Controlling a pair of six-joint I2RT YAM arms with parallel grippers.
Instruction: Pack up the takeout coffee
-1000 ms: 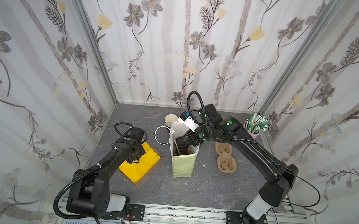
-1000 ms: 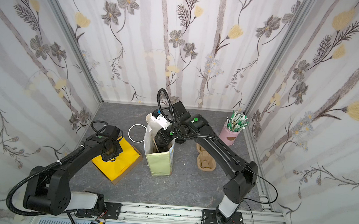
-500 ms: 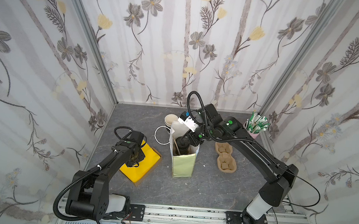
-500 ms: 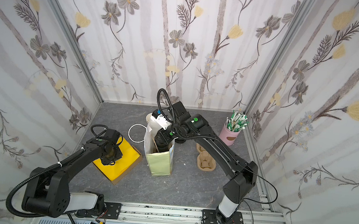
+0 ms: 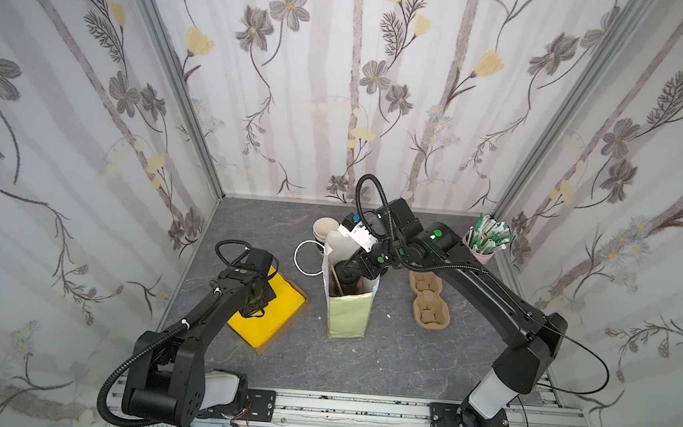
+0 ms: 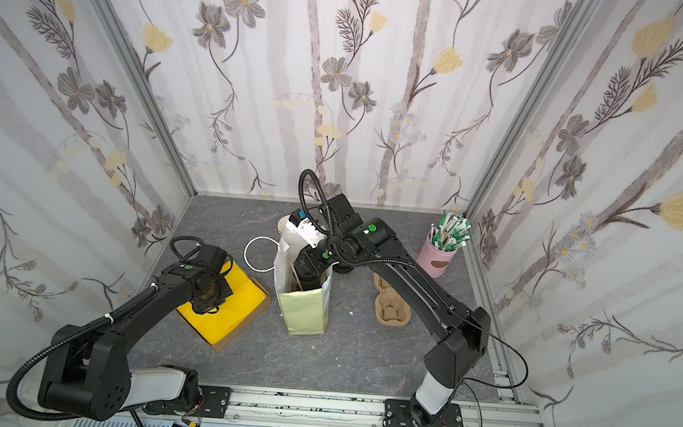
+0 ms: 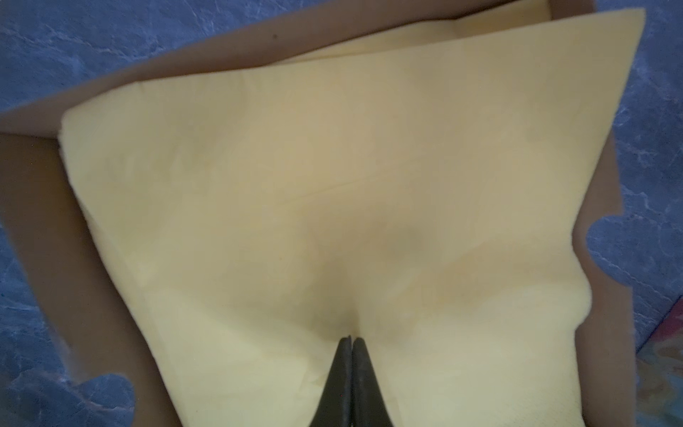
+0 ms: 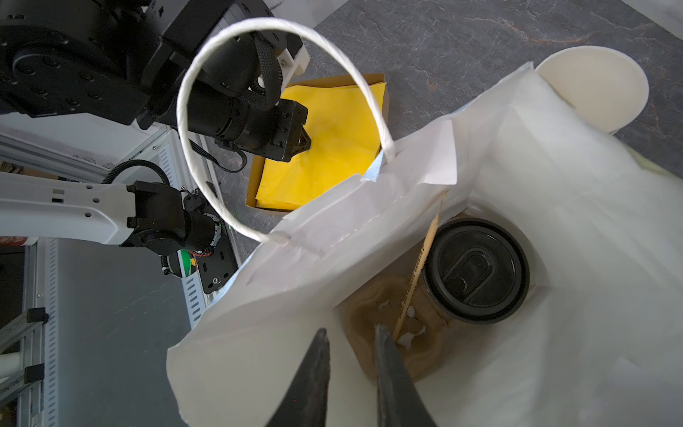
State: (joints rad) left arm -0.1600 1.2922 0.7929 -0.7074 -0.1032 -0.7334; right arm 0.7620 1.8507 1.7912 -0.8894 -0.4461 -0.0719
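The takeout coffee, a black cup under its domed lid, stands upright inside the pale paper bag. It rests in a brown pulp carrier, with a wooden stirrer leaning beside it. My right gripper hangs in the bag's mouth, jaws a little apart and empty, clear of the cup. My left gripper is down on the stack of yellow napkins. Its fingertips are pressed together, and the top napkin puckers up into them.
The napkins lie in a shallow cardboard tray left of the bag. Behind the bag stands a stack of lidless cups. Spare pulp carriers lie to its right. A pink pot of sachets stands at the back right. The bag's white handle hangs leftwards.
The left gripper shifted slightly over the napkins, opened, and shut again on the top sheet. The right arm and the bag have not moved.
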